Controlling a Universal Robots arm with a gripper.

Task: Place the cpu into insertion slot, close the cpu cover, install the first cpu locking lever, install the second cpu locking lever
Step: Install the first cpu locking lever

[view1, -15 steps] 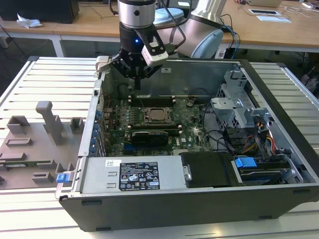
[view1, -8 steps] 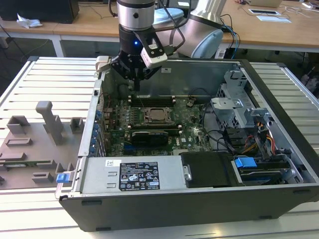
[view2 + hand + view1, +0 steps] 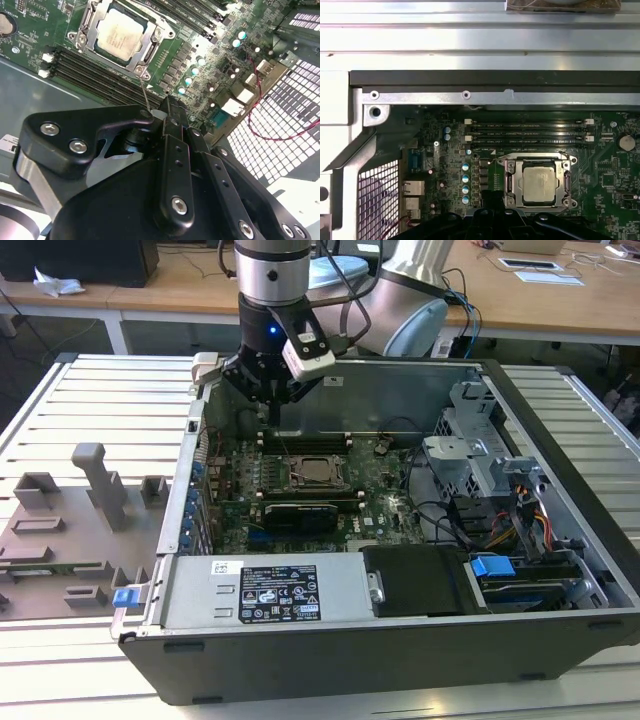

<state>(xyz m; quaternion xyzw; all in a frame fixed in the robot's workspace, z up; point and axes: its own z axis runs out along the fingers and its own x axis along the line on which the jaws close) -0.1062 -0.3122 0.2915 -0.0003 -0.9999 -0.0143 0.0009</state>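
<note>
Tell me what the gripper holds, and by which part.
The gripper appears to pinch the thin wire locking lever by its free end; its other end meets the cpu cover's corner.

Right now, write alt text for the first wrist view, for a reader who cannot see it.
A silvery square chip sits framed by a metal cover on a green circuit board. Long memory slots run beside it; the dark pincer hangs nearby.

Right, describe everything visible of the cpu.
The cpu is a small flat square chip with a matte silvery-grey metal top carrying faint print. It lies level in the insertion slot, the silvery cpu cover framing its edges, on the green motherboard beside the long memory slots. Nothing else touches it.
</note>
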